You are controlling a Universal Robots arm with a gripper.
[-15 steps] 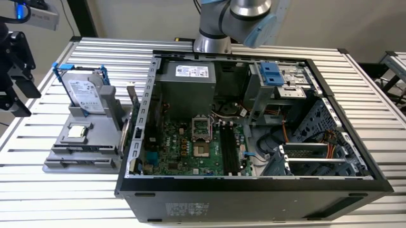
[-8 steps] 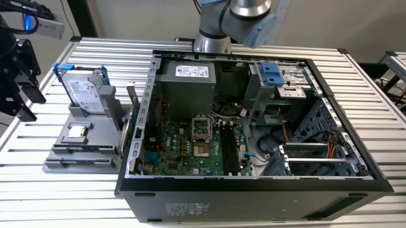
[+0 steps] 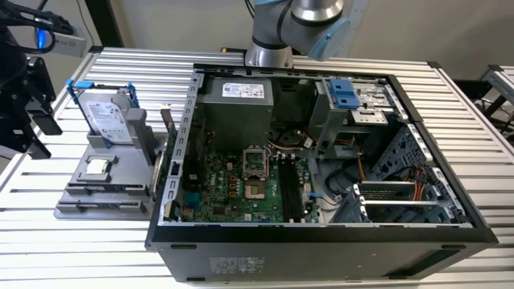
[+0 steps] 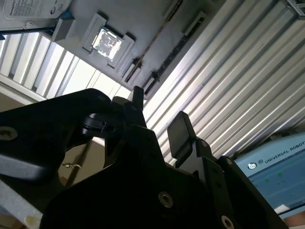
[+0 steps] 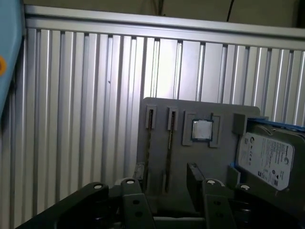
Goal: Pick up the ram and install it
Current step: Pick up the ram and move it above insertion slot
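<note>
Jaws apart and empty, the gripper (image 5: 166, 171) faces the grey holder (image 5: 224, 152), whose long slots at the end past the CPU prop the ram (image 3: 166, 122) upright, likely for easy pinching.

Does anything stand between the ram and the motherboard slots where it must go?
Yes. The case's side wall stands between the ram, in the gray holder outside, and the long black slots. The case is open above.
</note>
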